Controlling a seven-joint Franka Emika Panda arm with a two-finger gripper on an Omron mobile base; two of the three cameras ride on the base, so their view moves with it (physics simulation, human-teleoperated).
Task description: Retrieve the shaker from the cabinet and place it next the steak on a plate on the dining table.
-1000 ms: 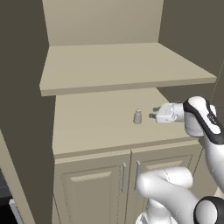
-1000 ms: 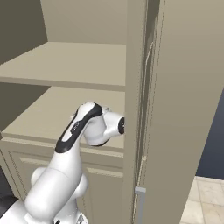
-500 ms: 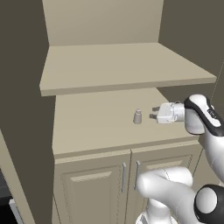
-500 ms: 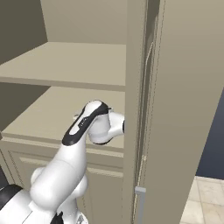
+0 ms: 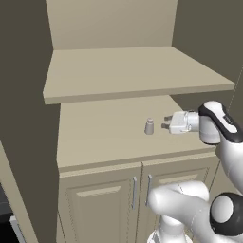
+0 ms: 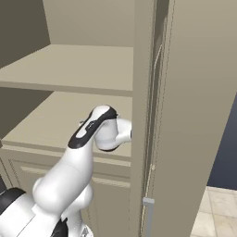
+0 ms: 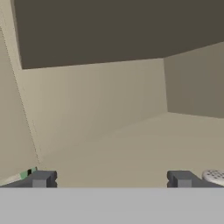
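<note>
Shaker (image 5: 149, 126) stood upright on the cabinet's (image 5: 109, 137) lower shelf, roughly mid-depth, right of centre, under the upper shelf (image 5: 128, 71). Gripper (image 5: 167, 122) reached in horizontally from the right, tips pointing at the shaker, just beside it but apart, no contact visible in the left base view. Hand view: both dark fingertips (image 7: 41, 178) sat far apart at the bottom edge, so the jaws were spread wide with nothing between them; the shaker's perforated cap (image 7: 214, 176) peeked in at the lower right, outside the right fingertip, not in the gap. That view looked along the shelf to the beige side wall, with the back wall at right. Right base view: arm's white forearm with black stripe (image 6: 92, 129) bent into the cabinet opening, wrist hidden behind the vertical cabinet post (image 6: 141, 115). Panelled doors (image 5: 99, 206) below the shelf were closed, slim metal handles (image 5: 134, 192) side by side at the centre seam.
</note>
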